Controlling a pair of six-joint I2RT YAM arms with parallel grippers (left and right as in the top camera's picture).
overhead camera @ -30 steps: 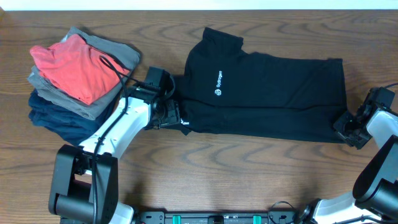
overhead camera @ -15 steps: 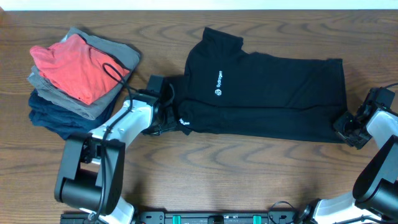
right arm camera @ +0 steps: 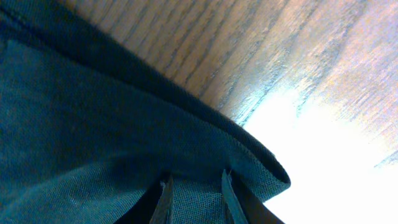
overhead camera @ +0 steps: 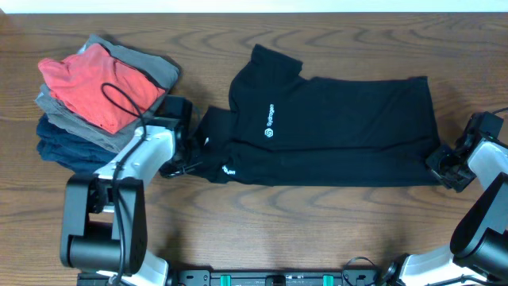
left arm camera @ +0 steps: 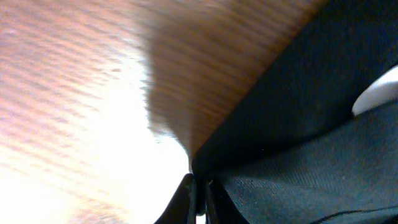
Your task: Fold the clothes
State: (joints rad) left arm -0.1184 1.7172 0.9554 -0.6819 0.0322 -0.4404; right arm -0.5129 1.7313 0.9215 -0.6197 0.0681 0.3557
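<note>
We noted shirt (overhead camera: 341,131) partly folded lengthwise; left gripper (overhead camera: 190,164) clenched its 9 o'clock sleeve (overhead camera: 216,157); right gripper (overhead camera: 441,164) at 3 o'clock, grasp unclear. Crosswise folds remained.

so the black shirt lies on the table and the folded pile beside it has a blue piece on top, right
No, the top piece of the pile is red, not blue, as the overhead view shows. The rest holds: the shirt lies on the table with the pile beside it.
</note>
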